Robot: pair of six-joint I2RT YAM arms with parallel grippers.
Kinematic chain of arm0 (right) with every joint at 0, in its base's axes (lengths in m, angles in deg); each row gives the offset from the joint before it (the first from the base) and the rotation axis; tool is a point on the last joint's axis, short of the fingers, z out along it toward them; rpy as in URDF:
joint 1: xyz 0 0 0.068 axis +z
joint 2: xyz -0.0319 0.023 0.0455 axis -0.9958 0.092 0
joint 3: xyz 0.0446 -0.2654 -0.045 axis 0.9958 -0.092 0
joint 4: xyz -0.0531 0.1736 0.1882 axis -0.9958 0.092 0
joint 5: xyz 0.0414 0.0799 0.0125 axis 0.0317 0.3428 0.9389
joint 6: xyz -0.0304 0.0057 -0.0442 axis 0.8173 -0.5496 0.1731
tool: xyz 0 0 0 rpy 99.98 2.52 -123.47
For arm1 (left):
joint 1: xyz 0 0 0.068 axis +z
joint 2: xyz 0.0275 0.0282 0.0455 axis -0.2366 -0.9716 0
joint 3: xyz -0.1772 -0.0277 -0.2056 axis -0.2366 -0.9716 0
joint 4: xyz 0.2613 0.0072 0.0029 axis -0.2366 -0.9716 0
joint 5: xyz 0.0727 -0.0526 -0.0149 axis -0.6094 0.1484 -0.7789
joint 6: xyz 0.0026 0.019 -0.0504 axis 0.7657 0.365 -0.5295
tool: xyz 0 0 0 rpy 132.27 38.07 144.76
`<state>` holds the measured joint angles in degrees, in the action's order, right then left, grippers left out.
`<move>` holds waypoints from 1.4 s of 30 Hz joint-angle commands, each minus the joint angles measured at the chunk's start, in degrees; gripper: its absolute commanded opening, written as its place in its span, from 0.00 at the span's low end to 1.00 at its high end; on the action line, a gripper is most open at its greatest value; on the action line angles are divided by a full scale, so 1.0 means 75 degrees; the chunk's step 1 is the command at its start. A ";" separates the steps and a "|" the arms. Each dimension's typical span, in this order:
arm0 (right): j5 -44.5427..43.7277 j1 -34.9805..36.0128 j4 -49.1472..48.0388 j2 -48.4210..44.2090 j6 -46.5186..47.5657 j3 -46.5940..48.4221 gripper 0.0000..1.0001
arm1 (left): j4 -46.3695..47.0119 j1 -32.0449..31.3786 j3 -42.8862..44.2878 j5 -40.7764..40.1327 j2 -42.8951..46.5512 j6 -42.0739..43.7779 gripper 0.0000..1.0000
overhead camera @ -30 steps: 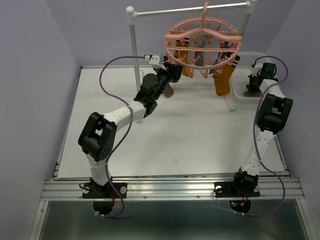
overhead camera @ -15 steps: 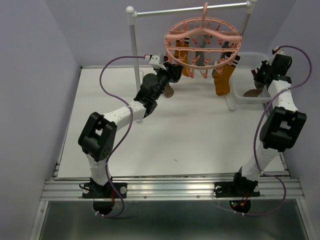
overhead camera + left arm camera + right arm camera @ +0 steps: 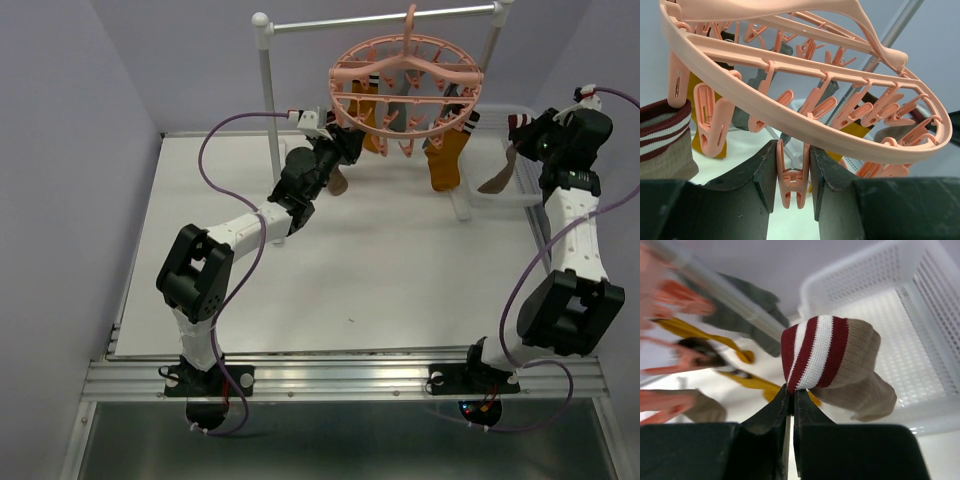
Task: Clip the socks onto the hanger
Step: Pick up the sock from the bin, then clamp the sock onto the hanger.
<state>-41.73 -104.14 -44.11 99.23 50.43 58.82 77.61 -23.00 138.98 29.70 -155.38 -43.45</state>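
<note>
hanger: salmon-pink round plastic hanger (image 3: 405,85) hangs by its hook on the metal rail (image 3: 380,20), with mustard-yellow fabric socks (image 3: 445,160) hanging under its ring | left gripper (image 3: 793,165): narrow, pinching one pink plastic clip (image 3: 791,190) of the ring | right gripper (image 3: 791,397): closed on the red-and-white striped cuff of a beige-brown sock (image 3: 840,360), held in the air by the white mesh basket (image 3: 920,285), right of the hanger

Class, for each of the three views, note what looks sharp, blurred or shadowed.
Top external: evenly lit and sharp, only faint shadows on the table. Left wrist: the hanger and the clip in the left gripper are crisp, the rail behind soft. Right wrist: the striped sock is sharp; mustard socks and hanger clips at left are blurred.
</note>
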 commanded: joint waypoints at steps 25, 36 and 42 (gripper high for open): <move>0.4689 0.1873 -1.1374 -0.1833 -0.7969 -0.4064 0.01 | 0.0278 0.0005 0.0502 -0.0812 0.0502 -0.0393 0.00; 0.4702 0.2694 -1.0886 -0.1690 -0.7000 -0.4978 0.01 | 0.0267 0.0005 0.0514 -0.0953 0.0561 -0.0615 0.00; 0.3663 0.3453 -0.7630 -0.1982 -0.4399 -0.4721 0.01 | 0.0278 -0.0007 0.0596 -0.0952 0.0502 -0.0780 0.00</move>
<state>-8.24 -82.40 -115.69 87.12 3.48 21.44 77.15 -23.00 140.03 24.46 -155.34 -47.80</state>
